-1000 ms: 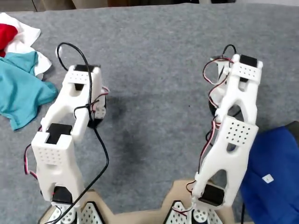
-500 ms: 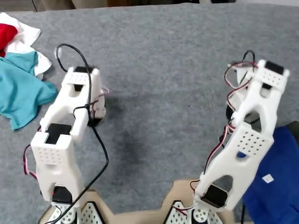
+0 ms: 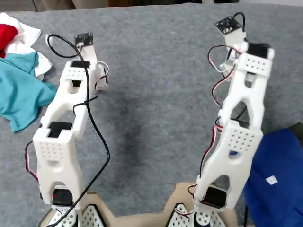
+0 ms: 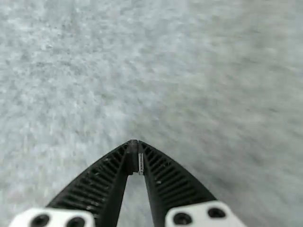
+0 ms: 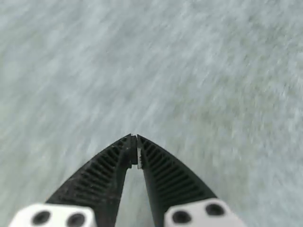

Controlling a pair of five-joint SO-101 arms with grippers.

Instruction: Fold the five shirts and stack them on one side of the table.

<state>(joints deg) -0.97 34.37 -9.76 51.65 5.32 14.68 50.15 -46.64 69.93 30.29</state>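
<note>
1. Left gripper (image 4: pixel 134 147): fingers (image 4: pixel 106 182) pressed together at the tips, nothing pinched, over bare grey bench (image 3: pixel 156 80) in the left wrist view.
2. Right gripper (image 5: pixel 133 144): fingers likewise pressed together, holding nothing, with only grey bench surface beneath in the right wrist view.
3. Left arm (image 3: pixel 59 137): white, stretches from the lower left of the high view up toward the upper left, with a black cable (image 3: pixel 99 142) looping along it and a small circuit board (image 3: pixel 84 39) at its far end.
4. Right arm (image 3: pixel 239 132): white, stretches from the lower middle up toward the upper right, with red and white wires (image 3: pixel 218 78) beside it and a second small board (image 3: pixel 228 24) at its top.
5. Teal shirt (image 3: pixel 19 92): crumpled at the left edge of the high view, near the left arm but apart from it.
6. White shirt (image 3: pixel 28 38): bunched in the upper left corner, touching the teal one.
7. Red shirt (image 3: pixel 6 34): a small patch at the far upper left edge, lying on the white one.
8. Blue shirt (image 3: pixel 279 189): at the lower right edge, cut off by the frame, partly behind the right arm.
9. Small white label (image 3: pixel 271 180) on the blue shirt: print too small to read.
</note>
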